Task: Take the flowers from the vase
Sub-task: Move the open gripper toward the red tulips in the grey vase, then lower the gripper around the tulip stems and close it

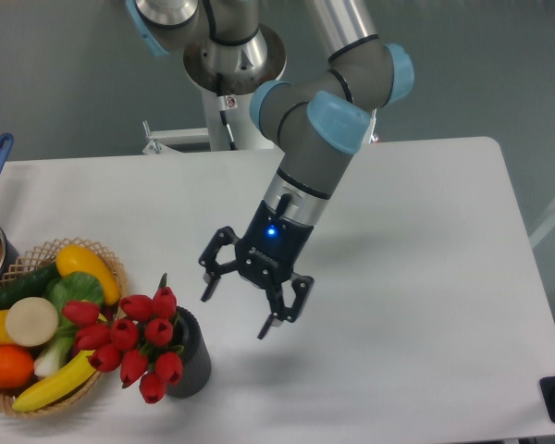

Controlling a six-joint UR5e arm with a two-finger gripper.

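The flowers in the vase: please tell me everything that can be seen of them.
The flowers are a bunch of about nine red tulip buds, closed, glossy and artificial-looking, with a green leaf tip rising behind them. They sit in the mouth of the vase and lean left and forward over its rim, toward the wicker basket. Their stems are mostly hidden. The open gripper is apart from them, up and to the right.
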